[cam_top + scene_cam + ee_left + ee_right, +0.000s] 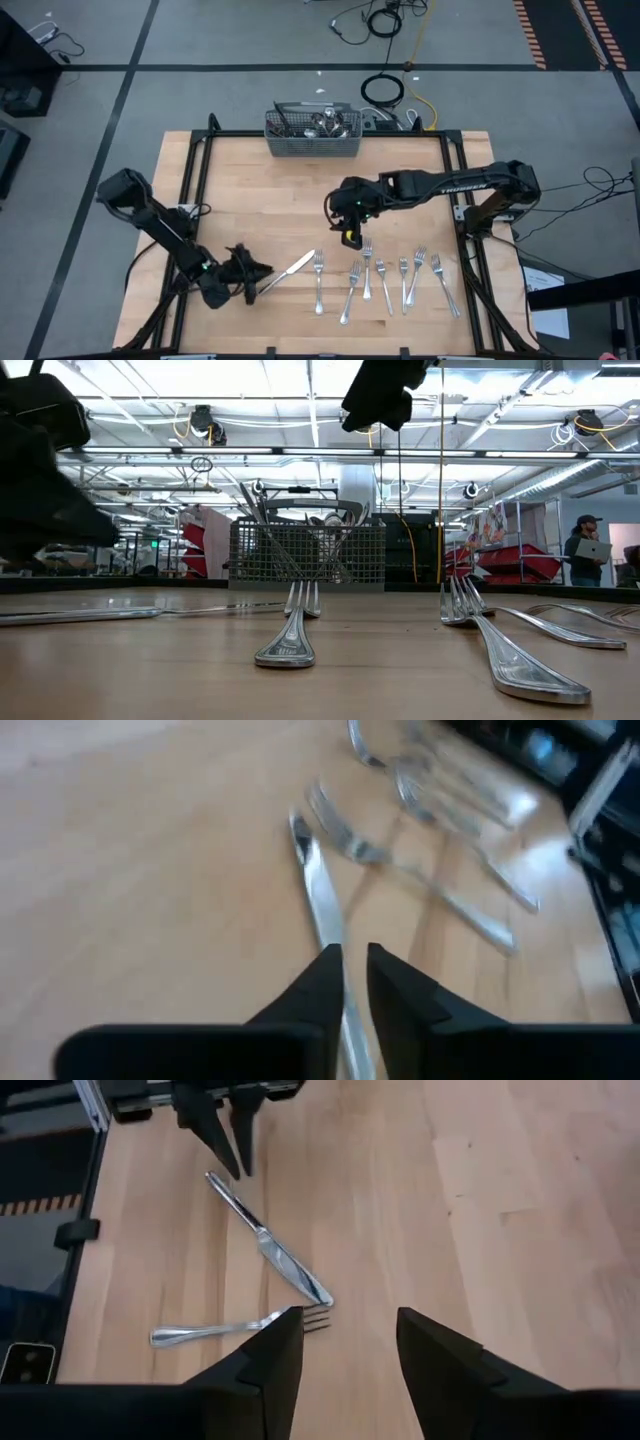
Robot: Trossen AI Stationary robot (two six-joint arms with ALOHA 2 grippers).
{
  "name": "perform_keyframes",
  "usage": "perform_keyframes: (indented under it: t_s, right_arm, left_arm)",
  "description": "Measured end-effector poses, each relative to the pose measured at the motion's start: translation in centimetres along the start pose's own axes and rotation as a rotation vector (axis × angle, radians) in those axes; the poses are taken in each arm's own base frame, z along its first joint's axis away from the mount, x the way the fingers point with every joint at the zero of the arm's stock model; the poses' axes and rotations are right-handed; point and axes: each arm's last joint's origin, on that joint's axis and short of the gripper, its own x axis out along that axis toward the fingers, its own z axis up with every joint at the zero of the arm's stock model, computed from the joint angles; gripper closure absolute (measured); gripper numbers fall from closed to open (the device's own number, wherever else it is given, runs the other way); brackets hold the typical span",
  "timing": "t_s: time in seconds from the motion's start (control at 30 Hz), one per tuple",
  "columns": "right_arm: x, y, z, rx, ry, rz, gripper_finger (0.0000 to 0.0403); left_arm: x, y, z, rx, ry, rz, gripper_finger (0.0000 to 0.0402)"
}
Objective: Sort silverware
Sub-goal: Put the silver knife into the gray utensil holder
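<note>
Left gripper [356,982] narrow, fingers astride the knife [290,270] handle; the blade runs straight ahead toward the fork row [385,280]. Right gripper [350,1345] wide, empty, above that row

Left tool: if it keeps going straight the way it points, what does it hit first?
The left tool sits over the table knife's handle, pointing along its blade. Beyond the tip, the nearest fork likely comes first, though depth is unclear.

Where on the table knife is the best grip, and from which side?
Grip the knife on its handle, the end nearest the left end effector, coming down from above with fingers straddling it. It lies flat, and the handle points away from the neighbouring fork.
</note>
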Motion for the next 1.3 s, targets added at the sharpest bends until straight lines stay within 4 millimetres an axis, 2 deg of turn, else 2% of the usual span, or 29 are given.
perform_keyframes:
  t_s: [0.1,0.23,0.33,0.43,0.6,0.73,0.83,1.03,1.2,1.3]
  right_arm:
    - [0.0,0.2,-0.2,-0.027,0.016,0.002,0.0240]
    - [0.1,0.3,-0.3,-0.056,0.024,0.003,0.0234]
    - [0.1,0.3,-0.3,-0.045,0.017,-0.004,0.0234]
    - [0.1,0.6,-0.4,-0.033,0.018,-0.004,0.0235]
    - [0.1,2.4,-0.8,-0.044,0.014,-0.003,0.0231]
    - [0.1,4.0,-1.3,-0.084,0.009,-0.014,0.0227]
    - [0.4,5.0,-1.9,-0.117,0.003,-0.043,0.0227]
    - [2.0,5.6,-4.4,-0.071,0.037,-0.042,0.0227]
    - [3.4,5.9,-6.3,-0.002,0.033,-0.003,0.0227]
    - [4.0,5.7,-6.9,0.031,0.016,0.008,0.0227]
  left_arm:
    - [1.1,-0.7,-0.5,0.002,-0.030,-0.013,0.0323]
    - [1.9,-3.4,-1.9,0.027,-0.023,-0.065,0.0300]
    - [1.9,-5.5,-3.0,0.054,-0.030,-0.070,0.0294]
    - [1.5,-6.6,-4.0,0.108,-0.092,0.020,0.0294]
    - [1.1,-5.3,-5.0,0.120,-0.100,0.199,0.0295]
    - [1.3,-5.2,-5.6,0.024,-0.110,0.193,0.0295]
    - [1.7,-5.8,-6.3,0.031,-0.144,0.162,0.0295]
    - [3.5,-5.4,-8.0,0.089,-0.176,0.219,0.0295]
    - [4.0,-5.5,-7.7,0.103,-0.198,0.274,0.0295]
    - [4.4,-4.8,-7.5,0.121,-0.186,0.321,0.0295]
